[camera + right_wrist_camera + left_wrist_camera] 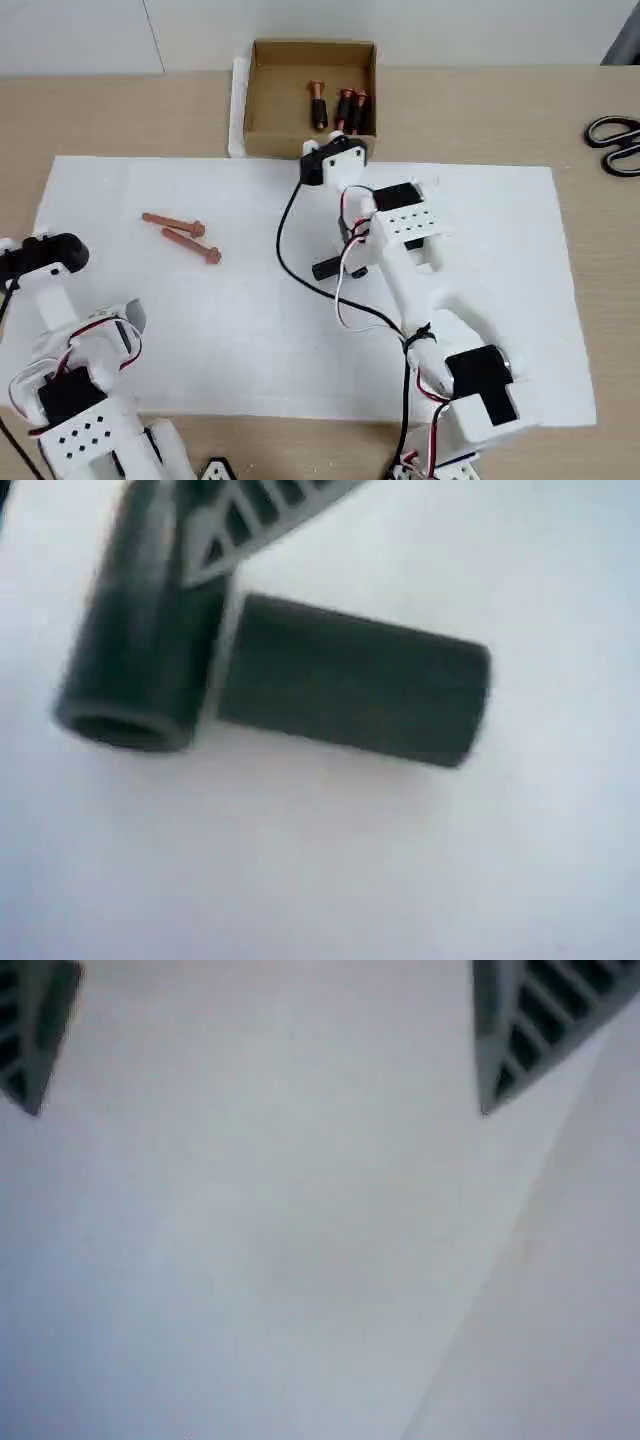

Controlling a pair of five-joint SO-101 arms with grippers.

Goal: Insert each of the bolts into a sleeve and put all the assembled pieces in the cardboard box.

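Sleeves (350,685), two black tubes, lie on the white sheet (250,340) under the right arm (430,300), end to side and just beside each other at an angle. From the wrist, the right gripper (230,540) hangs right over them, part of it crossing the gap between the two. Whether it is open or closed I cannot tell. Over at the sheet's left edge the left gripper (260,1040) sits low above bare paper with its jaws spread wide and nothing between them. A little farther out, between the two arms but nearer the left one, two copper-coloured bolts (182,233) rest side by side on the sheet, almost parallel, apart from both grippers and well apart from the sleeves. Beyond the sheet, on the wooden table (100,110), stands the box (312,43), open at the top. Three assembled pieces (344,108) lie inside toward its right half, copper heads showing above black sleeves. Scissors (612,143) lie at the table's far right edge.
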